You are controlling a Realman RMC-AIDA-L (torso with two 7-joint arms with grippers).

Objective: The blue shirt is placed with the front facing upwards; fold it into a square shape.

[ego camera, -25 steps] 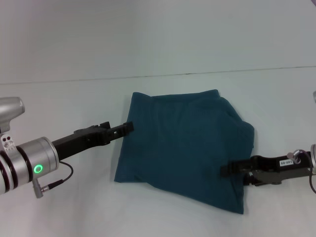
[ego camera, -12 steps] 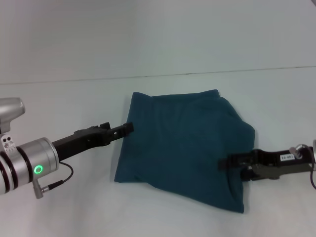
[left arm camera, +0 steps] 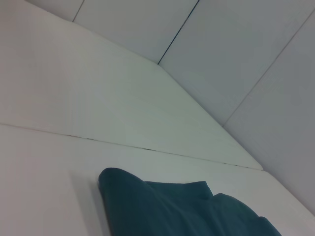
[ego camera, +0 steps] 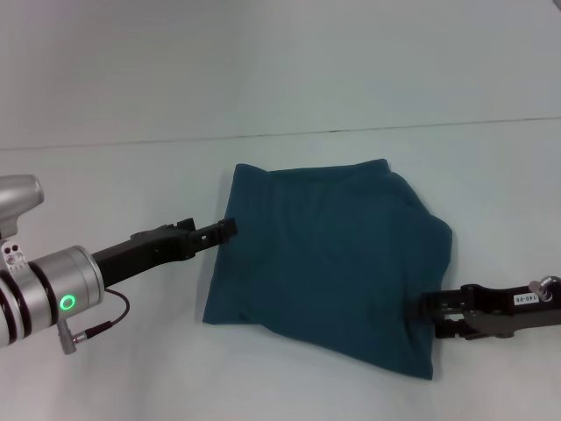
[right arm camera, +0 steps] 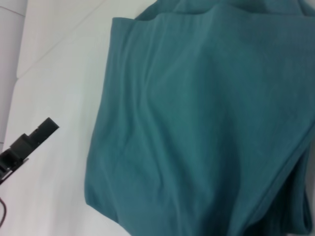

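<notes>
The blue shirt [ego camera: 329, 259] lies folded into a rough square on the white table, plain teal side up, with no lettering showing. It also shows in the right wrist view [right arm camera: 197, 118] and the left wrist view [left arm camera: 172, 206]. My left gripper [ego camera: 226, 229] is low over the table with its tip at the shirt's left edge. It shows far off in the right wrist view [right arm camera: 34, 137]. My right gripper [ego camera: 428, 312] is at the shirt's right edge near the front right corner, open and holding nothing.
The white table [ego camera: 105, 368] has a seam at the back [ego camera: 280, 133] and carries on beyond it. A cable hangs under my left forearm [ego camera: 101, 320].
My right gripper has drawn back to the right and a little toward me, off the top of the shirt to its right edge. The left arm and the shirt have not moved.
</notes>
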